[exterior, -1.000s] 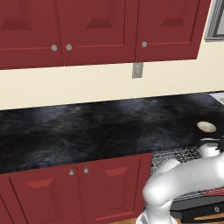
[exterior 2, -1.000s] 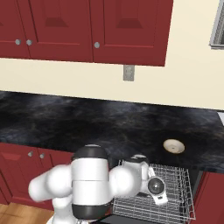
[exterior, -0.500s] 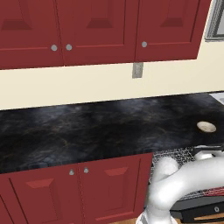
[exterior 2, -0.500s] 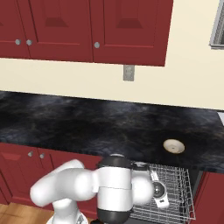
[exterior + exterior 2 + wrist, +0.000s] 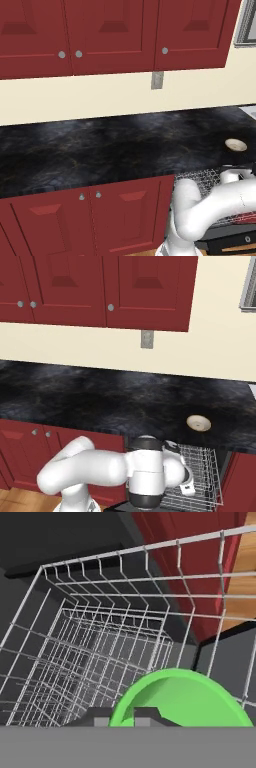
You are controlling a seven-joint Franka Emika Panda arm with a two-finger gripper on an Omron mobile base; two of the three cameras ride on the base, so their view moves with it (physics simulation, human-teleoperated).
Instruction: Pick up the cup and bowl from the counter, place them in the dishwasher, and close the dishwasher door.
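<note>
Cup: the small bright green tapered cup (image 5: 182, 699) sits right at the end effector, low in the hand view, its round rim filling the lower right, over the silver wire-mesh rack (image 5: 100, 647).
End effector: the end effector (image 5: 122, 716) shows two dark fingertips (image 5: 147, 716) at the cup's near edge; it looks to be holding the cup, though the contact itself is cut off at the bottom of the hand view, so I can't tell for sure.
Arm pose: the white Franka arm (image 5: 95, 468) is folded low, reaching right from its base, wrist dipped over the rack (image 5: 197, 476) in the right base view; in the left base view the arm (image 5: 210, 205) bends across the rack's front.
Dishwasher: the under-counter dishwasher (image 5: 220, 456) stands open, rack pulled out, dark interior behind the wires.
Bowl: the small shallow pale cream-beige bowl (image 5: 198, 422) rests on the long black marbled table (image 5: 100, 401), near its front edge, just above the open dishwasher; also seen at the right of the left base view (image 5: 235, 145).
Surroundings: red panelled cabinets (image 5: 110, 30) hang above, more red cabinets (image 5: 90, 215) under the table.
Hard to see: the cup's lower body is cropped, the hand is hidden behind the wrist in both base views, and the dishwasher door is mostly out of frame.
</note>
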